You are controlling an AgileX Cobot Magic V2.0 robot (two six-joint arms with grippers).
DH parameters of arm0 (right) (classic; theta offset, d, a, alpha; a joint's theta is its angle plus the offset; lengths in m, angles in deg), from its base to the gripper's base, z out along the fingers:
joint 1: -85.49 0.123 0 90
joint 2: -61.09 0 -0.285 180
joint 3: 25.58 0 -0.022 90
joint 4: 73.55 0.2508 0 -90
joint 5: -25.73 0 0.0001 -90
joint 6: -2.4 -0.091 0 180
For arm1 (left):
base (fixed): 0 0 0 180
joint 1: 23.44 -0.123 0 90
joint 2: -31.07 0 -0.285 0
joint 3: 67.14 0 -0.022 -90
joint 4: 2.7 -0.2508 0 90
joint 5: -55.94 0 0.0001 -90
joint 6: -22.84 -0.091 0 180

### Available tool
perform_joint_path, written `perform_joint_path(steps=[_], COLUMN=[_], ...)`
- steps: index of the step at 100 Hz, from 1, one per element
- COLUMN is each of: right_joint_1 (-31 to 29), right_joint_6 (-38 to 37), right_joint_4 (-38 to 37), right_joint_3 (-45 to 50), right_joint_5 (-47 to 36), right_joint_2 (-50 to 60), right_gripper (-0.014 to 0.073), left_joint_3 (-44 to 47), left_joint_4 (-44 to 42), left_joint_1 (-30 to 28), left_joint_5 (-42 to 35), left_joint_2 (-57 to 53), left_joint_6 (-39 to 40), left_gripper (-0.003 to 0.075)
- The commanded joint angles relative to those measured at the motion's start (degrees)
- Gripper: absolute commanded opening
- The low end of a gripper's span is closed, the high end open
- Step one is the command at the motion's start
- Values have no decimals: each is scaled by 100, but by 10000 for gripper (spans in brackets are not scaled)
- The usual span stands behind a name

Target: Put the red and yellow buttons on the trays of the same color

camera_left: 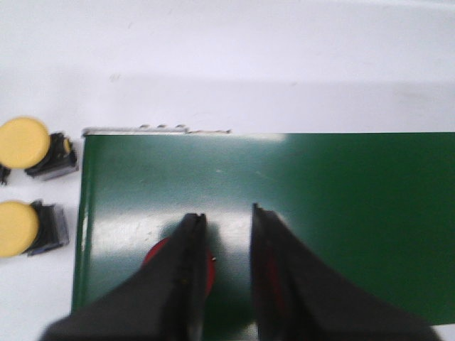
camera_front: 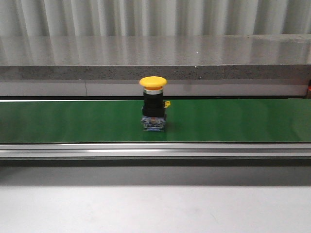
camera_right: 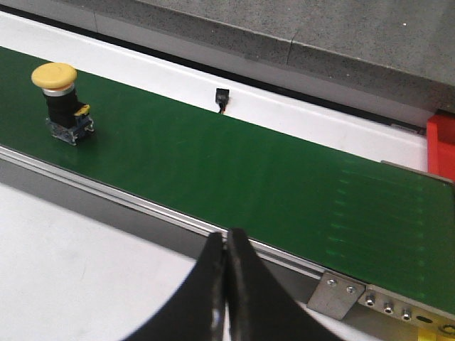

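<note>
Item 1. Yellow button (camera_front: 152,103): mushroom cap on a black body with a blue-and-clear base, standing upright on the green conveyor belt (camera_front: 58,121). It shows in the front view at mid-belt and in the right wrist view (camera_right: 61,101), well away from the right gripper's fingers and beyond the belt's metal rail (camera_right: 128,200). The left wrist view does not show it.

Item 2. Right gripper (camera_right: 226,245): fingers pressed together, nothing between them, hanging over the pale table on the near side of the rail. Only its own wrist view shows it.

Item 3. Left gripper (camera_left: 227,224): fingers apart, over the end of the green belt (camera_left: 341,213). Seen only in the left wrist view.

Item 4. Red button (camera_left: 161,252): a red cap partly hidden under one finger of the left gripper, on the belt; red also shows along the inner face of the other finger. Whether the fingers touch it, cannot tell. Left wrist view only.

Item 5. Two further yellow buttons (camera_left: 24,138) (camera_left: 17,227): lying on the white surface just off the belt's end, to the side of the left fingers. Left wrist view only.

Item 6. Red tray (camera_right: 441,145): a corner at the frame's edge beyond the belt. Right wrist view, and a sliver at the right edge of the front view.

Item 7. Small black connector (camera_right: 222,96): on the white strip behind the belt. Right wrist view only.
</note>
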Motion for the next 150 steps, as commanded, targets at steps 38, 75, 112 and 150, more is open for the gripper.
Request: perform_joint_path(steps=[38,75,112,150], right_joint_1=[-4,67,529,1041], right_joint_6=[-61,-390,-390,-201], right_joint_4=[35,42,160,160], right_joint_3=[-468,-2080,-4240,-5562], right_joint_5=[-229,373,1900,2886], right_joint_2=[-683,-2858,-5412,-7280], right_gripper=[-67,-58,573,581], left_joint_3=[2001,3263,3383,3383], left_joint_4=[48,62,39,39], left_joint_1=[1073,1073,1073,1073], left_joint_5=[-1323,-1582,-1600,-1600], left_joint_2=[-2277,-3655,-4050,-4051], left_joint_6=[-364,-364,-364,-364], left_gripper=[-20,-20,-20,-20])
